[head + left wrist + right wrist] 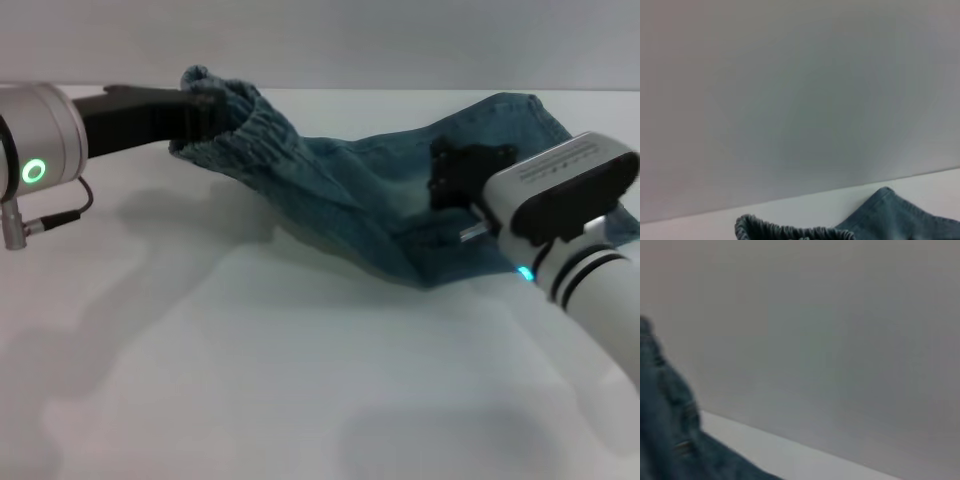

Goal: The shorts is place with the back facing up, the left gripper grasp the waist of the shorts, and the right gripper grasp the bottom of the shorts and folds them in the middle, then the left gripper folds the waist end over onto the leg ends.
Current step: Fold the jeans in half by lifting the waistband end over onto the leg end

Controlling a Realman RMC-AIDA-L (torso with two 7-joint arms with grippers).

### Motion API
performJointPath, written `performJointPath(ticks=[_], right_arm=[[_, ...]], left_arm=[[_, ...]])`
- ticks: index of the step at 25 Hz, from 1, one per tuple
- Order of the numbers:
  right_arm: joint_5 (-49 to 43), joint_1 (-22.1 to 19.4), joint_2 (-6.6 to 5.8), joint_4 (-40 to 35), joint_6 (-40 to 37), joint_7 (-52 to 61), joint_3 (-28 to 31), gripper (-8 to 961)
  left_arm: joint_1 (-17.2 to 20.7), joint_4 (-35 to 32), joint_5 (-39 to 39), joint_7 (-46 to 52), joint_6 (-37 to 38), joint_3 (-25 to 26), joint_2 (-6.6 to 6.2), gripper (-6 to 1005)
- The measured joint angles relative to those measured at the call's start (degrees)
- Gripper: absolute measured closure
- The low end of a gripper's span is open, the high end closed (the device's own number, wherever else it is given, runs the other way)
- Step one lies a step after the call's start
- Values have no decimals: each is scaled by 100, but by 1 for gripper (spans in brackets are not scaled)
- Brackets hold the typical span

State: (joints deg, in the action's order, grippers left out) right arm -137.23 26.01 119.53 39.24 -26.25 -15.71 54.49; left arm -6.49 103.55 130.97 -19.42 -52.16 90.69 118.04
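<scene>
Shorts [400, 190] lie bunched on the white table [250, 370]. Left gripper [200, 112] pinches the ruched waist, lifted off the table. Right gripper [462, 178] moves above the middle of the denim; can't tell its claw state. I'd carry the waist high over the legs, since that right arm's in the way.

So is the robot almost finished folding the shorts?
Not yet. The shorts don't look folded yet. Right now the left gripper holds the gathered waistband lifted off the white table, while the right gripper moves above the middle of the shorts. Left to do: fold them in the middle, carry the waist over onto the leg ends and let go.
</scene>
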Motion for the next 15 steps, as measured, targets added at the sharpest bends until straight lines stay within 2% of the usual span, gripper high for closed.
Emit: performJointPath(ticks=[4, 9, 15], right_arm=[[220, 111, -5, 28, 86, 109, -357, 931], [284, 146, -9, 83, 333, 144, -396, 928], [292, 565, -11, 112, 706, 572, -698, 925]], left_arm=[[-57, 106, -2, -8, 0, 6, -8, 980], [-61, 282, -2, -29, 0, 29, -9, 980], [-62, 446, -1, -41, 0, 14, -9, 980]])
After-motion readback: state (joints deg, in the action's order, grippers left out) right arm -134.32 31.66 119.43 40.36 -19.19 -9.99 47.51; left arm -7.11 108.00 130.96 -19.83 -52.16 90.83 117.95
